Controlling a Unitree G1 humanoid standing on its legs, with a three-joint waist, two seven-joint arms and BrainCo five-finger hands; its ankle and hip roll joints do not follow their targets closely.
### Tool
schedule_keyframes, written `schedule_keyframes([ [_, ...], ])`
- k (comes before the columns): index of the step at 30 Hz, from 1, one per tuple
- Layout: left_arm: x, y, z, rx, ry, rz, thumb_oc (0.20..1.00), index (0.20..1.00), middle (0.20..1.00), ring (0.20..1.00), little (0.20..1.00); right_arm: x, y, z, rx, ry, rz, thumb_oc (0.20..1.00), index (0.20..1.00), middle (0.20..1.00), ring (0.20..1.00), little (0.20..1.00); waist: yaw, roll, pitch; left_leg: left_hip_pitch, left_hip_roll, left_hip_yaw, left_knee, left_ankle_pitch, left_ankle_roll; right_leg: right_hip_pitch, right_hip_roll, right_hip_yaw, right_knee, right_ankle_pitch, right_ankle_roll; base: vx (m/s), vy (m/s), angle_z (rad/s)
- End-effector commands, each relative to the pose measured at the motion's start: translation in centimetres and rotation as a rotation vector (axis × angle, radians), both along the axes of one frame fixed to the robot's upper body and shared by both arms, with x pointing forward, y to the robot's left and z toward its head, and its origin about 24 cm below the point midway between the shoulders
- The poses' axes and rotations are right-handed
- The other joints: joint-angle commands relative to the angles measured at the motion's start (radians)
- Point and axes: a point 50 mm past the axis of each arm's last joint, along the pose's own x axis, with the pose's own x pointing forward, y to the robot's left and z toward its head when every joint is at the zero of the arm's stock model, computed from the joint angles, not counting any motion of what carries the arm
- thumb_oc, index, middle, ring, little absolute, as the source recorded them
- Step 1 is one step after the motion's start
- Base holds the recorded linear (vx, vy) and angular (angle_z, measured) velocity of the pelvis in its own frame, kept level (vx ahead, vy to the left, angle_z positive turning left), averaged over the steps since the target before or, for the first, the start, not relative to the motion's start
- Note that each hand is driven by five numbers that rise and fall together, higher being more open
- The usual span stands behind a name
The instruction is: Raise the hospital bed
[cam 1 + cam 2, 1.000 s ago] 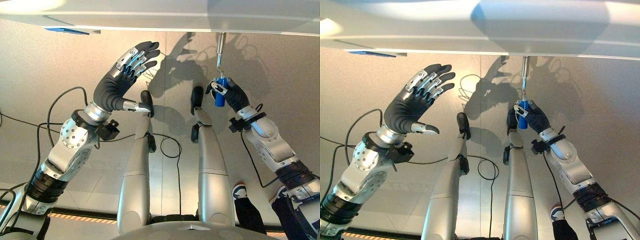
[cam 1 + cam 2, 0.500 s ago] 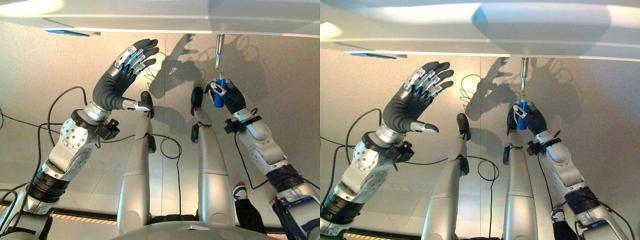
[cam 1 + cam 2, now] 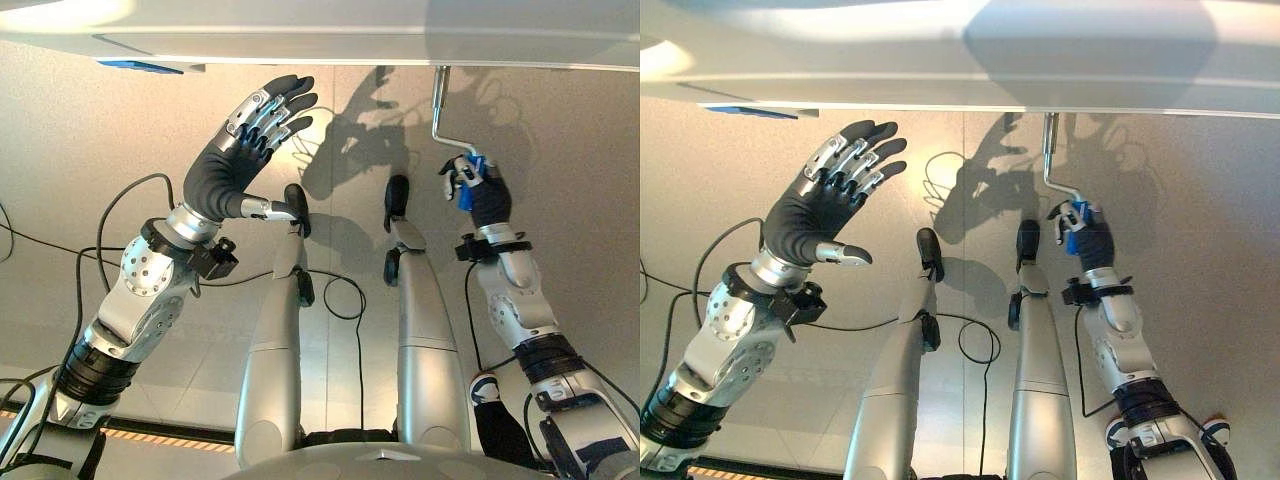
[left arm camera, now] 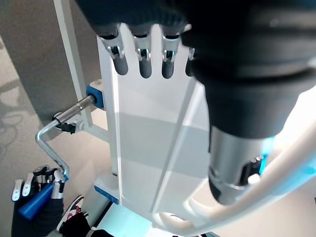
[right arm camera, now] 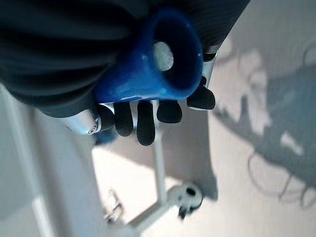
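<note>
The right hand (image 3: 478,190) is curling its fingers around the blue handle (image 5: 148,64) of the metal crank (image 3: 440,110), which is hanging from the bed's (image 3: 320,30) near edge. The left hand (image 3: 240,150) is hovering below that edge, fingers spread wide, holding nothing.

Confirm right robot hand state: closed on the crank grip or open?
Shut on it. The right robot hand has its fingers curled round the blue crank grip; the right wrist view shows the dark tips wrapped under it.
</note>
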Motion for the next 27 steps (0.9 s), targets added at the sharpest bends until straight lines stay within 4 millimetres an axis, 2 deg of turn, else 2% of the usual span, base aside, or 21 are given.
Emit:
schedule_keyframes([
  [1, -1.3, -0.9, 1.3, -0.098, -0.080, -0.085, 1.000, 1.000, 1.000, 1.000, 1.000, -1.7, -8.9, 0.9, 0.183, -0.029, -0.407, 0.200, 0.200, 0.200, 0.200, 0.200, -0.044, 0.097, -0.018, 0.023, 0.036, -0.050, 0.080, -0.081, -0.044, 0.083, 0.047, -0.040, -0.108, 0.041, 0.093, 0.00, 0.000, 0.00],
  [6, -1.4, -0.8, 1.4, -0.090, -0.085, -0.076, 1.000, 1.000, 1.000, 1.000, 1.000, -1.8, -9.5, 0.2, 0.156, 0.016, -0.444, 0.200, 0.200, 0.200, 0.200, 0.200, -0.045, 0.097, -0.018, 0.018, 0.035, -0.051, 0.083, -0.082, -0.043, 0.082, 0.046, -0.042, -0.109, 0.040, 0.092, 0.00, 0.000, 0.00],
  [8, -1.4, -1.0, 1.3, -0.082, -0.075, -0.082, 1.000, 1.000, 1.000, 1.000, 1.000, -2.1, -10.4, -1.2, 0.151, 0.091, -0.490, 0.200, 0.200, 0.200, 0.200, 0.200, -0.041, 0.099, -0.018, 0.017, 0.035, -0.052, 0.084, -0.082, -0.043, 0.081, 0.045, -0.043, -0.106, 0.041, 0.093, 0.00, 0.000, 0.00],
  [9, -1.4, -1.0, 1.3, -0.083, -0.075, -0.082, 1.000, 1.000, 1.000, 1.000, 1.000, -2.0, -10.4, -1.2, 0.151, 0.090, -0.489, 0.200, 0.200, 0.200, 0.200, 0.200, -0.042, 0.099, -0.018, 0.017, 0.035, -0.052, 0.084, -0.082, -0.043, 0.081, 0.045, -0.043, -0.106, 0.041, 0.093, 0.00, 0.000, 0.00],
  [10, -1.4, -1.1, 1.3, -0.069, -0.072, -0.090, 1.000, 1.000, 1.000, 1.000, 1.000, -1.9, -10.5, -2.4, 0.117, 0.168, -0.501, 0.200, 0.200, 0.200, 0.200, 0.200, -0.040, 0.099, -0.018, 0.015, 0.036, -0.052, 0.086, -0.082, -0.042, 0.081, 0.044, -0.045, -0.105, 0.042, 0.092, 0.00, 0.000, 0.00],
  [11, -1.4, -1.1, 1.3, -0.069, -0.073, -0.089, 1.000, 1.000, 1.000, 1.000, 1.000, -1.8, -10.5, -2.4, 0.117, 0.168, -0.500, 0.200, 0.200, 0.200, 0.200, 0.200, -0.041, 0.098, -0.018, 0.015, 0.036, -0.052, 0.086, -0.082, -0.042, 0.080, 0.044, -0.045, -0.105, 0.042, 0.092, 0.00, 0.000, 0.00],
  [13, -1.4, -1.6, 1.3, -0.049, -0.063, -0.113, 1.000, 1.000, 1.000, 1.000, 1.000, -1.3, -11.2, -4.6, 0.033, 0.343, -0.542, 0.200, 0.200, 0.200, 0.200, 0.200, -0.030, 0.100, -0.018, 0.014, 0.034, -0.056, 0.089, -0.083, -0.037, 0.082, 0.045, -0.046, -0.107, 0.045, 0.091, 0.00, 0.000, 0.00],
  [14, -1.3, -1.6, 1.3, -0.050, -0.064, -0.112, 1.000, 1.000, 1.000, 1.000, 1.000, -1.2, -11.2, -4.5, 0.033, 0.342, -0.541, 0.200, 0.200, 0.200, 0.200, 0.200, -0.031, 0.100, -0.018, 0.013, 0.034, -0.056, 0.089, -0.083, -0.037, 0.081, 0.046, -0.045, -0.107, 0.045, 0.091, 0.00, 0.007, 0.03],
  [15, -1.2, -2.2, 1.1, -0.027, -0.044, -0.138, 1.000, 1.000, 1.000, 1.000, 1.000, -0.7, -12.2, -5.3, -0.052, 0.477, -0.569, 0.200, 0.200, 0.200, 0.200, 0.200, -0.018, 0.104, -0.018, 0.012, 0.035, -0.058, 0.088, -0.081, -0.037, 0.081, 0.044, -0.047, -0.108, 0.045, 0.090, 0.00, 0.000, 0.04],
  [16, -1.2, -2.2, 1.1, -0.028, -0.046, -0.137, 1.000, 1.000, 1.000, 1.000, 1.000, -0.7, -12.2, -5.2, -0.053, 0.475, -0.568, 0.200, 0.200, 0.200, 0.200, 0.200, -0.019, 0.104, -0.018, 0.011, 0.035, -0.058, 0.088, -0.081, -0.037, 0.080, 0.045, -0.047, -0.108, 0.045, 0.090, -0.01, 0.006, 0.06],
  [18, -0.9, -3.2, 1.1, 0.008, -0.036, -0.172, 1.000, 1.000, 1.000, 1.000, 1.000, 0.8, -12.4, -4.9, -0.297, 0.637, -0.551, 0.200, 0.200, 0.200, 0.200, 0.200, 0.003, 0.112, -0.018, 0.001, 0.034, -0.061, 0.095, -0.080, -0.035, 0.073, 0.042, -0.049, -0.103, 0.047, 0.090, -0.01, 0.017, 0.05],
  [21, -0.8, -4.1, 1.3, 0.010, -0.038, -0.200, 1.000, 1.000, 1.000, 1.000, 1.000, 2.2, -11.8, -4.2, -0.476, 0.735, -0.522, 0.200, 0.200, 0.200, 0.200, 0.200, 0.024, 0.127, -0.018, -0.012, 0.030, -0.066, 0.105, -0.081, -0.031, 0.062, 0.039, -0.051, -0.098, 0.050, 0.091, 0.00, 0.000, 0.00],
  [23, -0.7, -4.6, 1.4, -0.001, -0.040, -0.214, 1.000, 1.000, 1.000, 1.000, 1.000, 3.4, -10.6, -3.7, -0.618, 0.768, -0.484, 0.200, 0.200, 0.200, 0.200, 0.200, 0.036, 0.135, -0.018, -0.023, 0.027, -0.071, 0.112, -0.081, -0.028, 0.056, 0.037, -0.054, -0.093, 0.051, 0.091, 0.00, 0.009, 0.03],
  [24, -0.7, -4.6, 1.4, -0.001, -0.041, -0.214, 1.000, 1.000, 1.000, 1.000, 1.000, 3.4, -10.6, -3.7, -0.619, 0.767, -0.484, 0.200, 0.200, 0.200, 0.200, 0.200, 0.035, 0.135, -0.018, -0.024, 0.027, -0.072, 0.113, -0.081, -0.028, 0.055, 0.037, -0.055, -0.093, 0.051, 0.091, -0.01, 0.031, 0.08],
  [25, -0.6, -5.0, 1.6, -0.014, -0.047, -0.222, 1.000, 1.000, 1.000, 1.000, 1.000, 4.5, -9.2, -3.0, -0.696, 0.774, -0.463, 0.200, 0.200, 0.200, 0.200, 0.200, 0.045, 0.141, -0.018, -0.033, 0.024, -0.074, 0.122, -0.084, -0.025, 0.051, 0.035, -0.055, -0.089, 0.050, 0.090, 0.00, 0.019, 0.05],
  [26, -0.6, -5.0, 1.6, -0.014, -0.047, -0.222, 1.000, 1.000, 1.000, 1.000, 1.000, 4.6, -9.2, -3.0, -0.697, 0.774, -0.463, 0.200, 0.200, 0.200, 0.200, 0.200, 0.045, 0.141, -0.018, -0.034, 0.024, -0.074, 0.123, -0.084, -0.025, 0.050, 0.035, -0.055, -0.088, 0.050, 0.090, 0.00, 0.000, 0.00],
  [27, -0.6, -5.4, 1.8, -0.037, -0.054, -0.226, 1.000, 1.000, 1.000, 1.000, 1.000, 5.8, -7.4, -2.3, -0.744, 0.743, -0.430, 0.200, 0.200, 0.200, 0.200, 0.200, 0.053, 0.144, -0.018, -0.048, 0.020, -0.077, 0.135, -0.086, -0.022, 0.040, 0.034, -0.056, -0.083, 0.049, 0.089, 0.00, 0.000, 0.00],
])
